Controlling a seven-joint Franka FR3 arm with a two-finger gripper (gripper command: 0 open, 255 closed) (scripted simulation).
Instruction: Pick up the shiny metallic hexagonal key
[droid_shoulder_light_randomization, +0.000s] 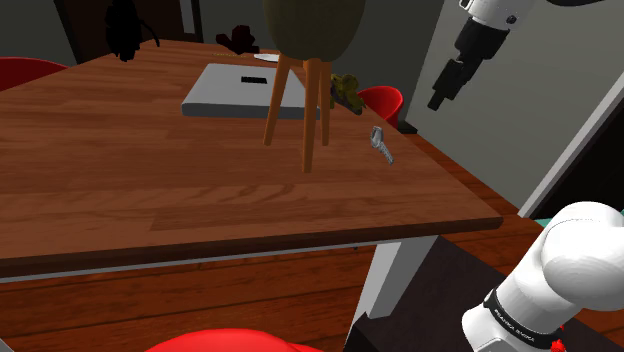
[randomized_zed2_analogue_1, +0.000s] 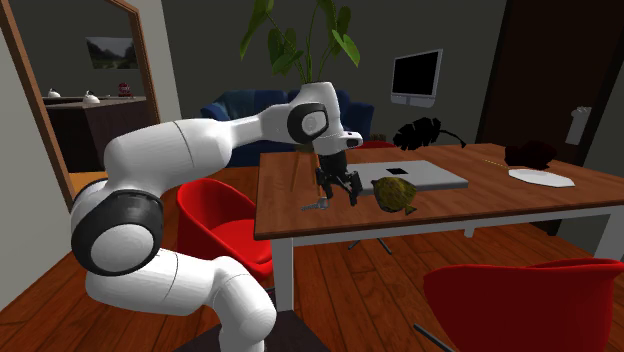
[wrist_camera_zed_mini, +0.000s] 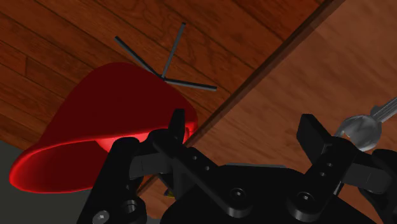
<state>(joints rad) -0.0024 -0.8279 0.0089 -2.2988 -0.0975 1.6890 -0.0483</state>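
Hand (wrist_camera_zed_mini: 244, 124) state: my two fingers (wrist_camera_zed_mini: 177, 124) stand apart, with nothing between them. In the shoulder view the hand (droid_shoulder_light_randomization: 437, 100) hangs beyond the worktop's edge.

Location of target: the key (wrist_camera_zed_mini: 362, 129) lies flat on the worktop, below my hand and outside the gap, just beyond one finger. From the second exterior view the key (randomized_zed2_analogue_1: 315, 206) sits near the worktop's edge, beside my hand (randomized_zed2_analogue_1: 338, 195).

Handling, as judged:
- Weight: light, a small load on the fingers.
- Stiffness: rigid metal that will not bend under the grip.
- Surface: polished and likely slippery, so I expect it to skate or pivot if pinched off-centre.
- Profile: thin and flat against the wood, so my fingertips must reach right down to the surface.

Grip point: across the narrow shaft, next to the round head, with the fingers square to its length.

Count:
- Key: one.
- Hand: one, with two fingers.
- Grey slab (droid_shoulder_light_randomization: 240, 90) beyond the key: one.
- Red chair (wrist_camera_zed_mini: 95, 140) on the floor past the worktop's edge: one under my hand.
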